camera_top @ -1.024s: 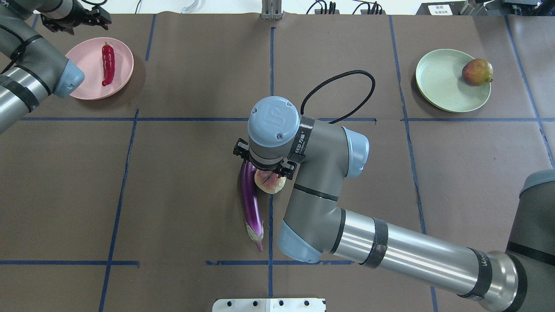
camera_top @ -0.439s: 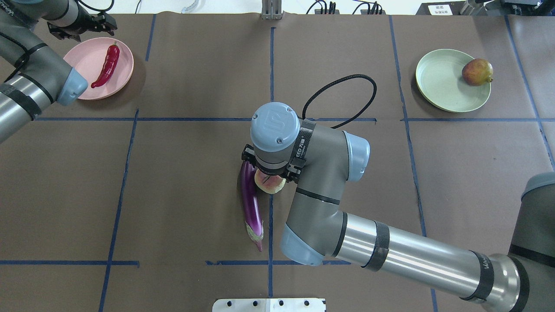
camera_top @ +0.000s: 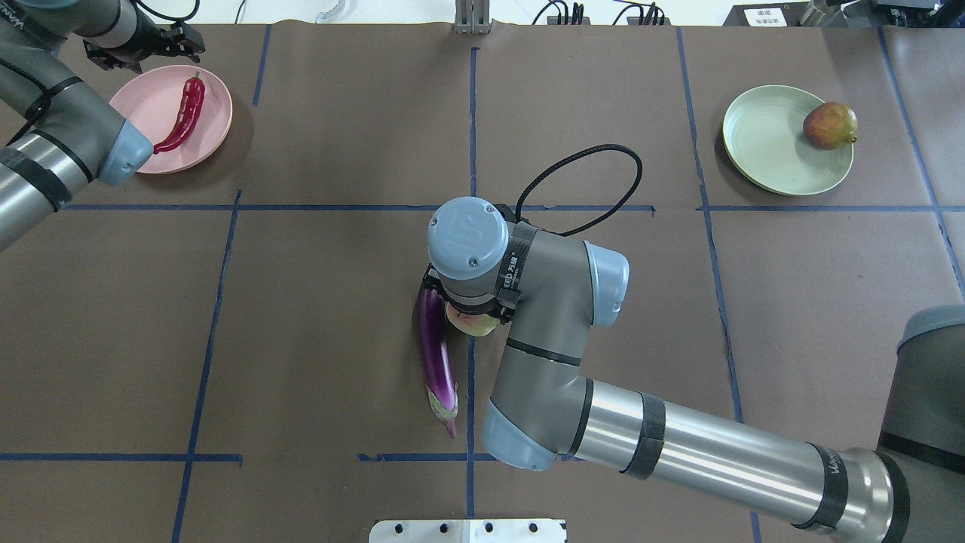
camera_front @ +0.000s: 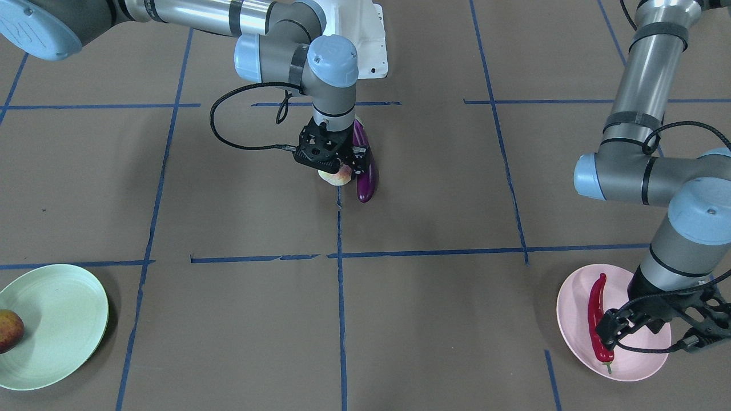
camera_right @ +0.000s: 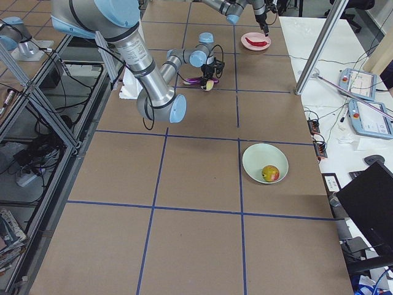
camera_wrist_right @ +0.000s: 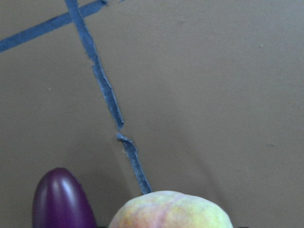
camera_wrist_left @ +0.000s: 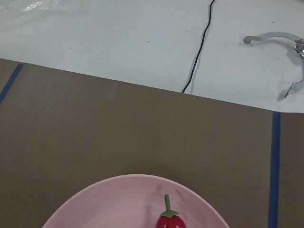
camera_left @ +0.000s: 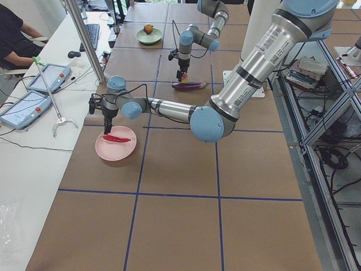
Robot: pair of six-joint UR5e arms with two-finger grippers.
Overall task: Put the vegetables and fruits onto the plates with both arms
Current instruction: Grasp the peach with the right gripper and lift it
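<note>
The right gripper (camera_front: pixel 336 164) straddles the peach (camera_front: pixel 340 178), which sits on the bench (camera_front: pixel 434 319) just beside the eggplant (camera_front: pixel 365 171). It should close squarely and lift straight up, so the eggplant isn't dragged. Whether it grips I cannot tell — its body hides the contact. The left gripper (camera_front: pixel 648 341) hangs wide over the chili (camera_front: pixel 597 319) on the pink plate (camera_front: pixel 639 359).

Two plates (camera_top: pixel 761 143) (camera_top: pixel 143 105) — two fruits (camera_top: pixel 829 125) (camera_top: pixel 473 324) — two vegetables (camera_top: pixel 436 354) (camera_top: pixel 185 117)
</note>
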